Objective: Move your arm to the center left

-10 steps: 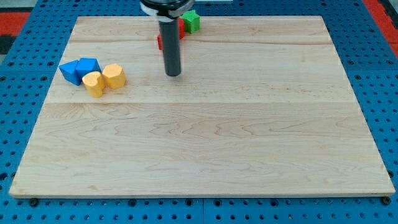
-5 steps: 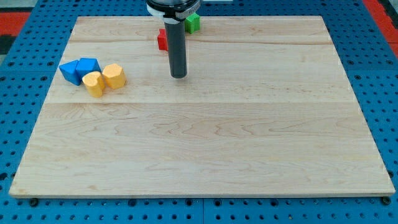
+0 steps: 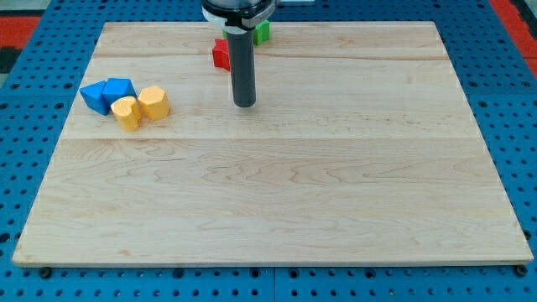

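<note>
My tip (image 3: 244, 104) rests on the wooden board (image 3: 277, 201) in its upper middle, well to the right of the block cluster at the view's left. That cluster holds two blue blocks (image 3: 107, 93) side by side, with a yellow cylinder-like block (image 3: 127, 112) and a yellow hexagonal block (image 3: 153, 101) touching them on the right. A red block (image 3: 221, 54) sits just up and left of the rod, partly hidden by it. A green block (image 3: 263, 32) sits up and right, partly hidden behind the rod's top.
The board lies on a blue pegboard surface (image 3: 33, 101) that surrounds it on all sides. The arm's mount (image 3: 238, 8) hangs over the board's top edge.
My tip has drifted slightly to the right and a little down across the frames. No block has moved.
</note>
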You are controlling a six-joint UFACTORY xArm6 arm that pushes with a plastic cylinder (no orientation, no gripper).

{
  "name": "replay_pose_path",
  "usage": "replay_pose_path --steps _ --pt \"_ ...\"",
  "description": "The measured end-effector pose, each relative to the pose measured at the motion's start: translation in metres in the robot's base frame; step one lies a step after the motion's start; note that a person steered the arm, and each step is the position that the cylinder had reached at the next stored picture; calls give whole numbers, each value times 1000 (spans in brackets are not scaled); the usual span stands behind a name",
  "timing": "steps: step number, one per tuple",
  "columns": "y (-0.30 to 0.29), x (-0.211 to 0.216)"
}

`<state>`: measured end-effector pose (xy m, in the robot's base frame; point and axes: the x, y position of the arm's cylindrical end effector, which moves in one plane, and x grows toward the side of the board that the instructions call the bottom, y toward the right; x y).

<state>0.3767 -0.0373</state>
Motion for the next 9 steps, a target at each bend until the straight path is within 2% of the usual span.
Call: replay_pose_path --steps 2,3,4,5,6,7,8,9 --pt "14 2" --pt "37 16" --pt "63 56" --pt "35 80" --pt "-23 139" --pt "-144 147" --pt "-219 122" --pt "-220 80"
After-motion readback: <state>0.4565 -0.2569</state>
